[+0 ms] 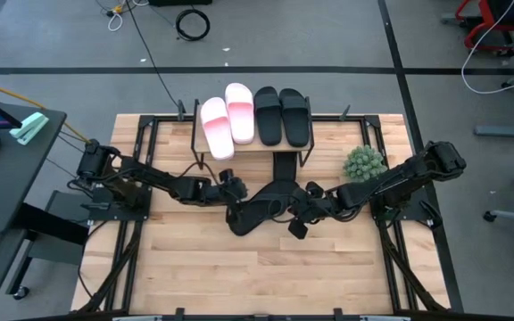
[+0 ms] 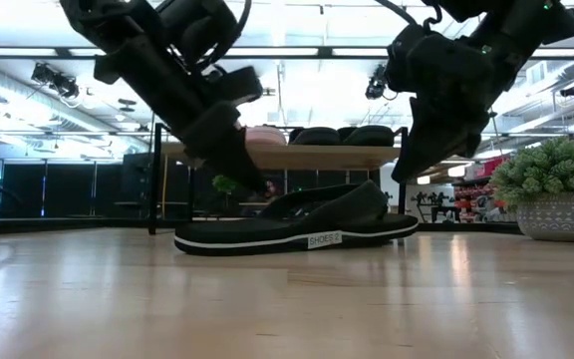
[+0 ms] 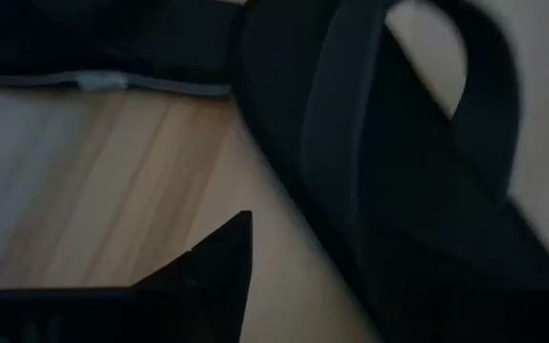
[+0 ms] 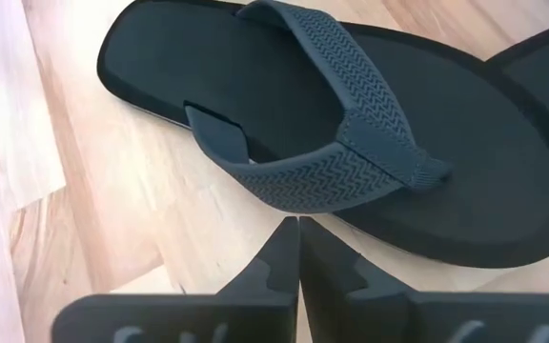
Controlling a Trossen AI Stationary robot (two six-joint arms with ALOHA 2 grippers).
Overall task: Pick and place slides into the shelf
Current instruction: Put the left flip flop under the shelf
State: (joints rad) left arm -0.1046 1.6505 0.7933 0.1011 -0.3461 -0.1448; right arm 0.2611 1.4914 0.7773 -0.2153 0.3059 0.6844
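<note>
Both grippers, left (image 1: 233, 190) jaws unclear, right (image 4: 298, 250) closed and empty, flank a black flip-flop (image 1: 259, 207) seemingly lying diagonally.

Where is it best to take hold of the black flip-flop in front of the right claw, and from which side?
Probably the textured strap: it arches above the black flip-flop, leaving room underneath for one finger. The right claw, now shut, should open and come down from above, across the strap.

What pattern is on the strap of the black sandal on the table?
The strap of the black sandal has a zigzag weave, clearest in the right wrist view.
</note>
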